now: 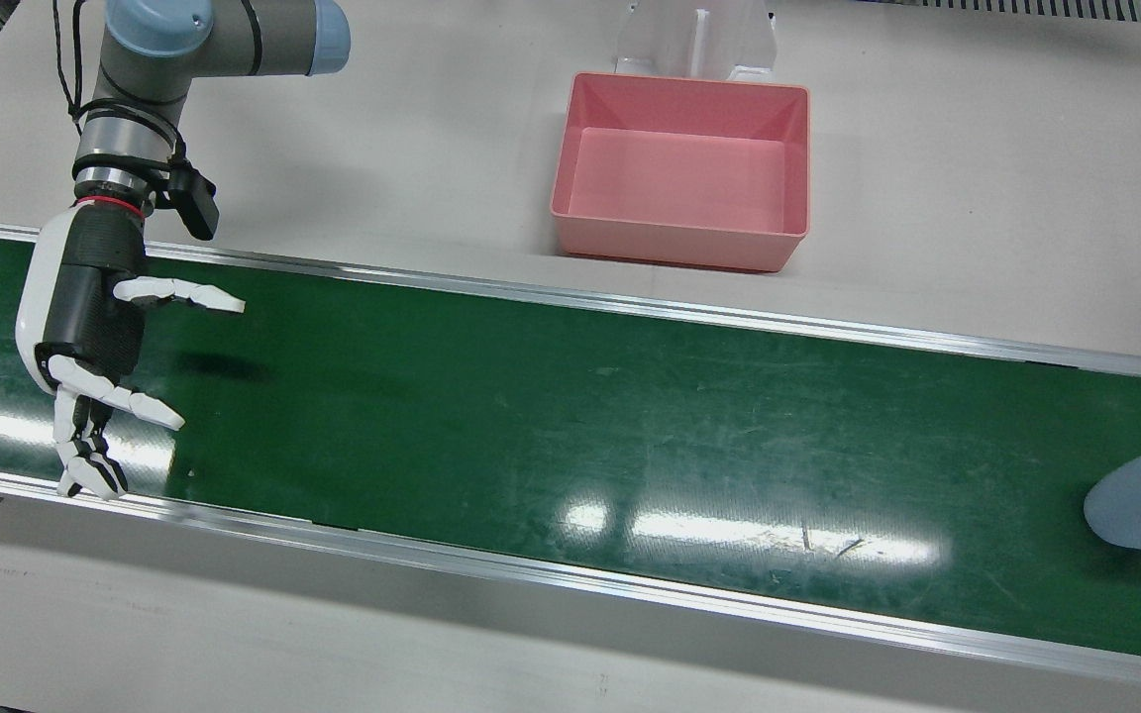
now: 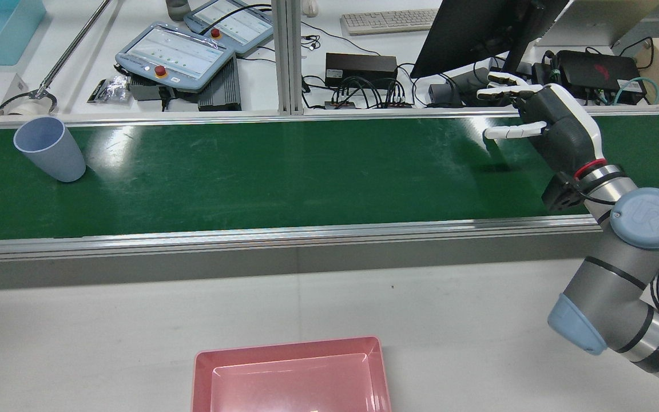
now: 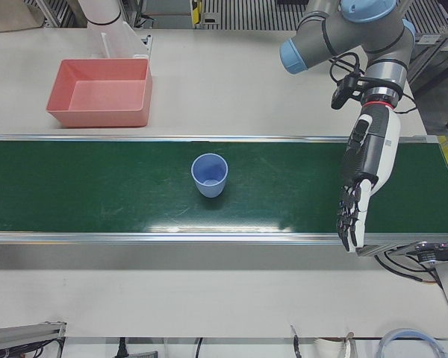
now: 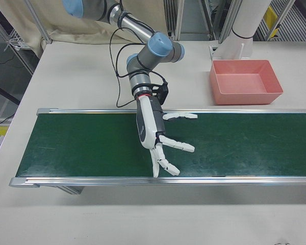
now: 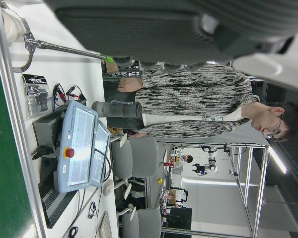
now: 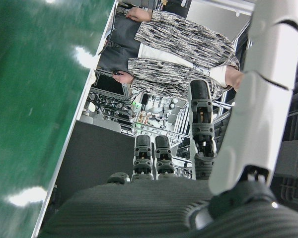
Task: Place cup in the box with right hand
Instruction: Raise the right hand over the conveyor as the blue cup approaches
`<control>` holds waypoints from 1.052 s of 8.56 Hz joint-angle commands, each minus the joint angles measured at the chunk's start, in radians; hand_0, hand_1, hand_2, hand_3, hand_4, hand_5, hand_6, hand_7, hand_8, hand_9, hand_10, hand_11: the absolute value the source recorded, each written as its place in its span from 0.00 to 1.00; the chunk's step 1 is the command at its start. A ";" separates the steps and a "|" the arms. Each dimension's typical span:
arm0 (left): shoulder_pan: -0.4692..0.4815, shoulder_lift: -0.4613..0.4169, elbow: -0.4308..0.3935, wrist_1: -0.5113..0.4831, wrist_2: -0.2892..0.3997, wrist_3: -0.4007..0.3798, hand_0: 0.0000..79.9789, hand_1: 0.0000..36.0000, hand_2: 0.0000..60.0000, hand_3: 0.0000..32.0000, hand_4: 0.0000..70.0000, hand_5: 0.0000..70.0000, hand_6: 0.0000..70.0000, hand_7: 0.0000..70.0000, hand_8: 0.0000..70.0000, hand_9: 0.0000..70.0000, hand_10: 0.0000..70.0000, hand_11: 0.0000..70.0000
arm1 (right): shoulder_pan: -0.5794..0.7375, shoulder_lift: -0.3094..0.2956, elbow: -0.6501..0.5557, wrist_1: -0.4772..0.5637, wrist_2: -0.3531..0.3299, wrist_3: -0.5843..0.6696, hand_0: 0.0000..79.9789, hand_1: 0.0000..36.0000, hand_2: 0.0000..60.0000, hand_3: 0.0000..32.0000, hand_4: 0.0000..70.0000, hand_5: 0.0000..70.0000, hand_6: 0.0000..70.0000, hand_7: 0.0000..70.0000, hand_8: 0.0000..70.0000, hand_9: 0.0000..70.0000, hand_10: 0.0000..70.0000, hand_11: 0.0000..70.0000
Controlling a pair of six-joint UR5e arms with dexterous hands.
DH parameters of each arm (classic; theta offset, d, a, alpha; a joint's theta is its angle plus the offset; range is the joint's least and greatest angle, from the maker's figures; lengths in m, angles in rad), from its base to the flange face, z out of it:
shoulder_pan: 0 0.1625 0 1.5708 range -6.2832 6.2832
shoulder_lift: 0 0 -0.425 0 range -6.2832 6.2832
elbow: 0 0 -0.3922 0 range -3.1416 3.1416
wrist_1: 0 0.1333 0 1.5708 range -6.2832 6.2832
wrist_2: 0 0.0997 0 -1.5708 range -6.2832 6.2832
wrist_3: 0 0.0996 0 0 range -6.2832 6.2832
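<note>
The cup [image 3: 209, 175] is light blue, round and smooth, a bit wider at the top. It stands the right way up on the green belt [image 1: 531, 416], with its open mouth up. In the front view only part of it shows, at the right edge. It is far from both hands.

The belt is flat and dark green. It has little scratches and shiny spots of light, and long silver metal rails run down both sides.

The right hand [image 1: 85, 337] hangs over the other end of the belt, far from the cup. It has a black palm, a white back and white fingers [image 1: 194, 294]. The fingers are spread wide and it holds nothing.

The left hand [image 3: 366, 179] hangs over the belt on the cup's other side. Its fingers point out over the near rail. They are nearly straight, and it holds nothing too.

The box [image 1: 670, 243] is pink and smooth, with four sloped walls and a flat bottom. It sits on the pale table [image 1: 977, 198], just beside the belt, on the robot's side.
</note>
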 commanded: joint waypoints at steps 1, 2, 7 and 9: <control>0.000 -0.002 0.001 -0.001 0.000 0.000 0.00 0.00 0.00 0.00 0.00 0.00 0.00 0.00 0.00 0.00 0.00 0.00 | -0.019 0.047 -0.017 -0.005 0.021 -0.050 0.69 0.46 0.13 0.00 0.47 0.08 0.09 0.37 0.14 0.28 0.00 0.01; 0.000 0.000 0.001 0.000 0.000 0.000 0.00 0.00 0.00 0.00 0.00 0.00 0.00 0.00 0.00 0.00 0.00 0.00 | -0.027 0.050 -0.016 -0.005 0.021 -0.058 0.70 0.43 0.09 0.00 0.49 0.08 0.09 0.37 0.14 0.28 0.00 0.01; 0.000 0.000 0.000 0.000 0.000 0.000 0.00 0.00 0.00 0.00 0.00 0.00 0.00 0.00 0.00 0.00 0.00 0.00 | -0.053 0.012 -0.016 0.001 0.040 -0.049 0.71 0.35 0.00 0.00 0.39 0.08 0.09 0.32 0.13 0.25 0.00 0.03; 0.000 0.000 0.000 0.000 0.000 0.000 0.00 0.00 0.00 0.00 0.00 0.00 0.00 0.00 0.00 0.00 0.00 0.00 | -0.051 -0.013 -0.013 0.004 0.035 -0.044 0.70 0.36 0.03 0.00 0.32 0.08 0.08 0.30 0.13 0.25 0.01 0.04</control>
